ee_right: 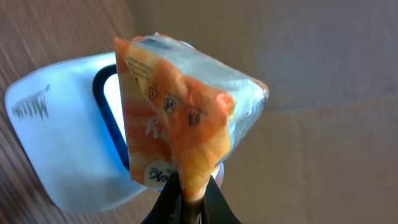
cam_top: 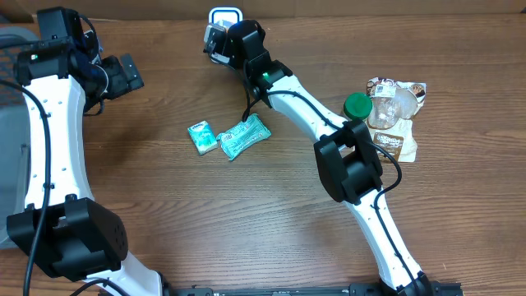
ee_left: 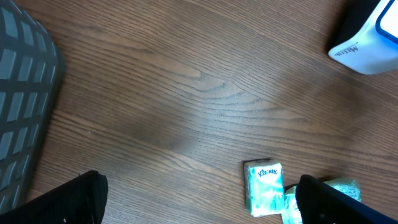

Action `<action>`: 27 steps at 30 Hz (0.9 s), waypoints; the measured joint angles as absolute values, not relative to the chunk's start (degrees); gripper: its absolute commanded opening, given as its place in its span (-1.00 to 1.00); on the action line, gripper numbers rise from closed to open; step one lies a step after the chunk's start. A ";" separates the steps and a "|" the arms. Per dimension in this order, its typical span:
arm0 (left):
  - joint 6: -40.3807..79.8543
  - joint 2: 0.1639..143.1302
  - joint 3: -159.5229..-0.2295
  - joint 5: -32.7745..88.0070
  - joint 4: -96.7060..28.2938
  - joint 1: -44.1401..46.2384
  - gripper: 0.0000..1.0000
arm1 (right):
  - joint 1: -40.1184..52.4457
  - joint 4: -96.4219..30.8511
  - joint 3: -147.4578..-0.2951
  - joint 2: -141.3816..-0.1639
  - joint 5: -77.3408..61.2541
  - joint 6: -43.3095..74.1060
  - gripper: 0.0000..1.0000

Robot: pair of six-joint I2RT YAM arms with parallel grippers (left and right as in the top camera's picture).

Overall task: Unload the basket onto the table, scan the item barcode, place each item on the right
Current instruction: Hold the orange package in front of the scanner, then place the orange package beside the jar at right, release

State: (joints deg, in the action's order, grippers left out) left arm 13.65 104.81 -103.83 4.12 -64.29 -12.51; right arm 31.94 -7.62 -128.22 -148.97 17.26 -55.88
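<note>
An orange and clear plastic packet is pinched by its lower corner in my right gripper, which is shut on it. The packet hangs right in front of the white barcode scanner, covering part of its blue-lit window. Overhead, the right gripper sits at the back of the table just below the scanner. My left gripper hovers open at the far left with nothing between its fingers. The scanner also shows at the top right of the left wrist view.
Two teal tissue packs lie mid-table; the Kleenex pack lies by my left gripper's right finger. A green-lidded jar and clear-wrapped packets are on the right. A grey basket is at the left edge.
</note>
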 measured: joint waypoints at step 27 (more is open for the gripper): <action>13.65 104.81 -103.79 4.12 -64.27 -12.51 0.99 | 12.38 -78.22 -123.87 -123.61 -4.64 6.22 -0.92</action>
State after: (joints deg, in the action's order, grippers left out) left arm 13.65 104.81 -103.79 4.12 -64.27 -12.51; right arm 12.38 -78.22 -123.87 -123.61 -4.64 6.22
